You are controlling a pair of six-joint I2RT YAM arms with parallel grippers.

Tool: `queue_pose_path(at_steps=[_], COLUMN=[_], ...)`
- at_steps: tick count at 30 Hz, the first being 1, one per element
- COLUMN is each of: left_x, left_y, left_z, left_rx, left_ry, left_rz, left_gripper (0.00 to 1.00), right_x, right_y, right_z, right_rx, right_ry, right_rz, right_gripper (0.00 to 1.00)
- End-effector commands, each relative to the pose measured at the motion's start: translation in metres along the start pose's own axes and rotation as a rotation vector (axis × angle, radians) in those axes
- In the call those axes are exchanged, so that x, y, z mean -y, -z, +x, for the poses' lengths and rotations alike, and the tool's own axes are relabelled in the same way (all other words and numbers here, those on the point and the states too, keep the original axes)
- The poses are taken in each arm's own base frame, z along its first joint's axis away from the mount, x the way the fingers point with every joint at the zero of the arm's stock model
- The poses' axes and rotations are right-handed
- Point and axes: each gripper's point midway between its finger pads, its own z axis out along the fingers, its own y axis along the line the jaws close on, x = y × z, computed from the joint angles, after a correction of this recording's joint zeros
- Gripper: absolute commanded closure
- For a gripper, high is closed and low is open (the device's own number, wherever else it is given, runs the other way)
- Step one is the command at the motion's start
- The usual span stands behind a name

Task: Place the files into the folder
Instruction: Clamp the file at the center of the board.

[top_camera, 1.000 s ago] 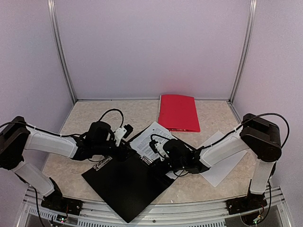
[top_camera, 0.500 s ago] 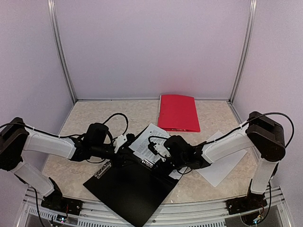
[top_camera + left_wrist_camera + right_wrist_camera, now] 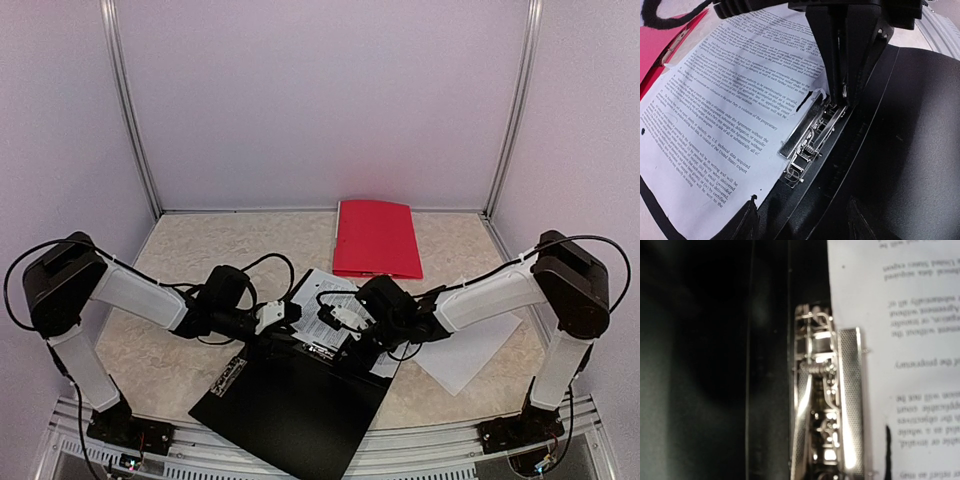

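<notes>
An open black folder (image 3: 290, 400) lies at the table's near middle, with a metal clip (image 3: 810, 135) along its spine. One of the files, a sheet printed with dense text (image 3: 725, 110), lies on its far half with an edge beside the clip. My right gripper (image 3: 842, 90) comes down from above, shut on the clip's thin upright lever. In the right wrist view the clip (image 3: 825, 405) runs down the middle and my own fingers are hidden. My left gripper (image 3: 802, 225) is open just over the folder's dark inner cover, holding nothing. Another white sheet (image 3: 465, 355) lies under the right arm.
A closed red folder (image 3: 377, 238) lies at the back of the table, just beyond the printed sheet. Both arms meet over the black folder's spine (image 3: 315, 335), close to each other. The black cover overhangs the table's near edge (image 3: 420, 440).
The black folder has swung and slid to the right. My left gripper has moved right and nearer, up to the clip. The right gripper has shifted slightly right while staying at the clip.
</notes>
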Motion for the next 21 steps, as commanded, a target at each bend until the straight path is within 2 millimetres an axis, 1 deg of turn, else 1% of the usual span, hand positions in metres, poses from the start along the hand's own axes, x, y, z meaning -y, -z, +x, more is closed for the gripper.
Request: queue_pose_path(at_steps=[1,6,10,14,17,21], left_x=[-0.003,-0.006,-0.005,0.002,0.007,0.009], left_y=[-0.012,-0.029,-0.036,-0.042,-0.046,-0.055], left_z=[-0.012,-0.007,-0.009,-0.008,-0.012,-0.008], left_rx=[0.049,0.029,0.042,0.045,0.059,0.024], left_ry=[-0.129,-0.171,-0.188,-0.206,-0.227,-0.225], left_rz=[0.029,0.054,0.08,0.125,0.148,0.183], left_gripper=[0.43,0.43,0.45,0.48,0.48,0.49], right_x=[0.02,0.021,0.021,0.022,0.023,0.023], right_y=[0.005,0.005,0.005,0.005,0.005,0.005], right_z=[0.124,0.125,0.127,0.128,0.128,0.128], right_rx=[-0.41,-0.416,-0.419,-0.42,-0.421,-0.423], right_ry=[-0.106,-0.11,-0.115,-0.118,-0.12,-0.119], right_rz=[0.043,0.034,0.032,0.035,0.034,0.039], right_gripper=[1.0,1.0,1.0,1.0,1.0,1.0])
